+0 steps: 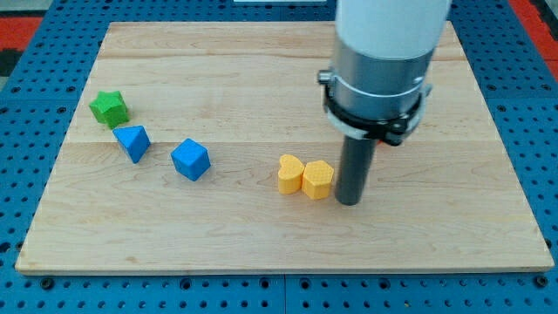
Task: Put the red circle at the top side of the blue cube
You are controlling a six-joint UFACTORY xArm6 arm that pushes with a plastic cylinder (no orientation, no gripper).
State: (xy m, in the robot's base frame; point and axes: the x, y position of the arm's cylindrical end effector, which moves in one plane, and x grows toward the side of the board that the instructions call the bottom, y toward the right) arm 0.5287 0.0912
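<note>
Board [261, 235]: star [109, 107] far left; triangle [132, 142] below-right of it; cube [190, 160] further right; two touching blocks [305, 177] (centre); tip [348, 201] beside them, right.

Illumination is bright, even and diffuse across the wooden board [261, 78]. Shadows are short and soft: a faint dark patch lies at the base of the rod beside my tip [349, 202], and thin shadows edge the lower sides of the blue cube [190, 160] and the two yellow blocks [307, 177]. A mild sheen shows on the pale arm housing [388, 26] at the upper right of the frame. Focus is acceptable throughout, though slightly soft overall. Board edges appear straight.
</note>
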